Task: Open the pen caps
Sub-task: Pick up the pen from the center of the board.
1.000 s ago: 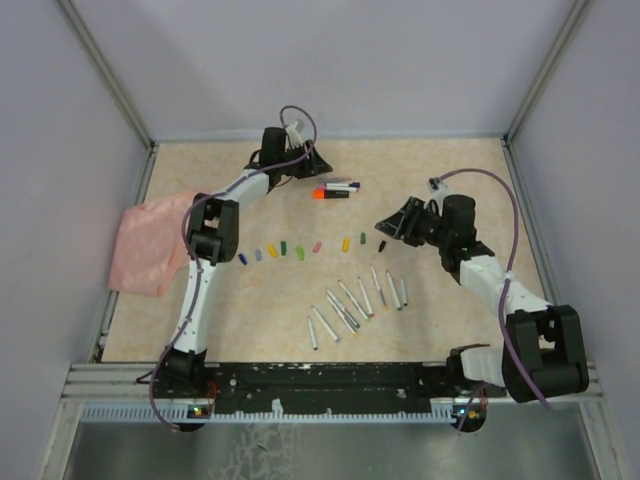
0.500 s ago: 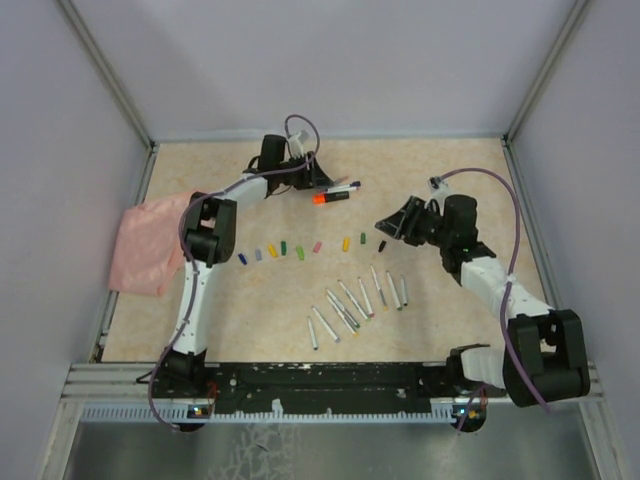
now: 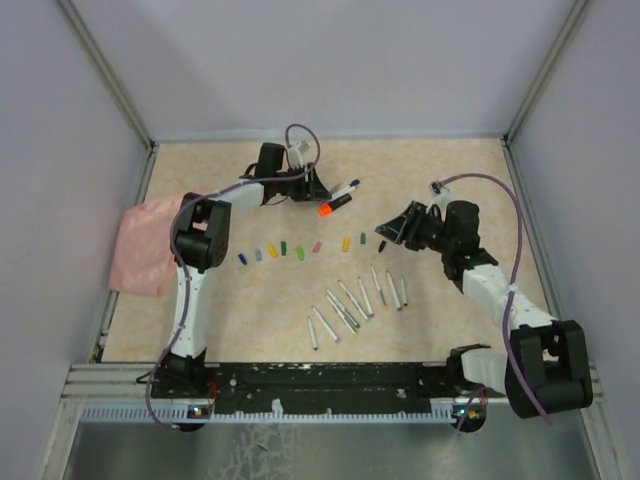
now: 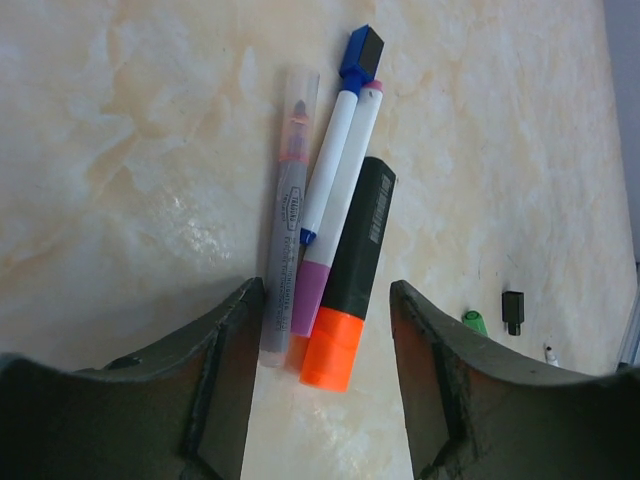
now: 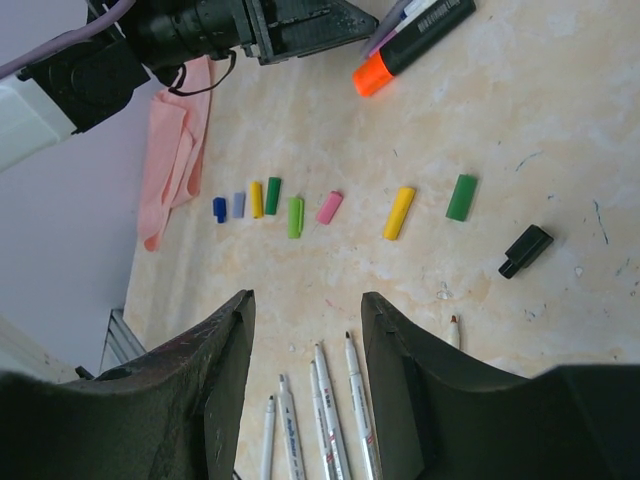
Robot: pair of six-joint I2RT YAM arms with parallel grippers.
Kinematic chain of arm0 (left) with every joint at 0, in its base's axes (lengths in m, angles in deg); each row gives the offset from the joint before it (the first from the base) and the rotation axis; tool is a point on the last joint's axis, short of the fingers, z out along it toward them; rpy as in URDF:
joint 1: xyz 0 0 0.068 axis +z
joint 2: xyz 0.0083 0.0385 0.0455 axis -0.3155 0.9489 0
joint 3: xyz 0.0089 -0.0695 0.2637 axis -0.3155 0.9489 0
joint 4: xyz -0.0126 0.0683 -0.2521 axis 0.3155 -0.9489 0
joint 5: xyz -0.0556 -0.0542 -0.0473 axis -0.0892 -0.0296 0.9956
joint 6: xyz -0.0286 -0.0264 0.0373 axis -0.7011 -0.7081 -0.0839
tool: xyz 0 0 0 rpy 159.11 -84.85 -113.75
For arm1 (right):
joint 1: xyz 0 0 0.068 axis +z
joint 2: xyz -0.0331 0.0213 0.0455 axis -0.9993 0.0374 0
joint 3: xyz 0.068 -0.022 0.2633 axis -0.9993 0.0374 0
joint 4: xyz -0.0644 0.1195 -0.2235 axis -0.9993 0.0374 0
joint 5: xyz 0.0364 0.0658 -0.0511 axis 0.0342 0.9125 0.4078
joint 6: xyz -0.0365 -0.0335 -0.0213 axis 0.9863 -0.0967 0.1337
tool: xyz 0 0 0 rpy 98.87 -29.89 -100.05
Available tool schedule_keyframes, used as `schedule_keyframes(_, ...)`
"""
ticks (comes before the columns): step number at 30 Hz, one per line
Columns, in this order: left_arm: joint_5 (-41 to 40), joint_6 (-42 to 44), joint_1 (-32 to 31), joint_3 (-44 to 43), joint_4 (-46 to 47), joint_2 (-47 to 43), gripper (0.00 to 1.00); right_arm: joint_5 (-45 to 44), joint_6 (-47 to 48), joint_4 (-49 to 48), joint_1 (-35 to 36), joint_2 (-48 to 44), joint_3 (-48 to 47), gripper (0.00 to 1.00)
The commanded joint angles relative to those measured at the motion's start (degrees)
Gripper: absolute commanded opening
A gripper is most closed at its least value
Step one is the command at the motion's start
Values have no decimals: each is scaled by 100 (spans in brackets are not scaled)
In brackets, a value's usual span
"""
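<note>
Three capped pens lie bunched at the back: a grey pen (image 4: 288, 215), a white pen with a purple cap (image 4: 335, 215) and a black highlighter (image 4: 365, 235) with an orange cap (image 4: 333, 348) (image 3: 326, 209). A fourth white pen with a blue end (image 4: 360, 47) lies alongside them. My left gripper (image 4: 327, 305) (image 3: 318, 190) is open, its jaws straddling the pens' near ends. A row of loose pen caps (image 3: 300, 249) (image 5: 296, 216) crosses the middle, with a black cap (image 5: 525, 250) at its right end. My right gripper (image 5: 307, 305) (image 3: 385, 228) hangs open above the table, holding nothing.
Several uncapped white pens (image 3: 355, 300) (image 5: 330, 420) lie fanned out near the front. A pink cloth (image 3: 150, 245) (image 5: 175, 150) lies at the left edge of the table. Grey walls close the table in at the back and sides.
My left gripper has turned and closed in on the pen bunch, which now lies tilted with the orange cap nearer the front. The right gripper has barely shifted.
</note>
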Motion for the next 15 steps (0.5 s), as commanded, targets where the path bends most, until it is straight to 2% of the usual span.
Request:
schedule_keyframes(1,-393,263,-69,299,-360,-386,61,73,-44,-249,-36,-260,62,47)
schedule_keyframes(9,-1169,627,-105,186,-924,-711,68,68,-59,-285,-37,-250,91,47)
schedule_keyframes(15,-2145,1514,-435,-144,-1732,-835,69,74,-51,-303,-36,-212,84,47)
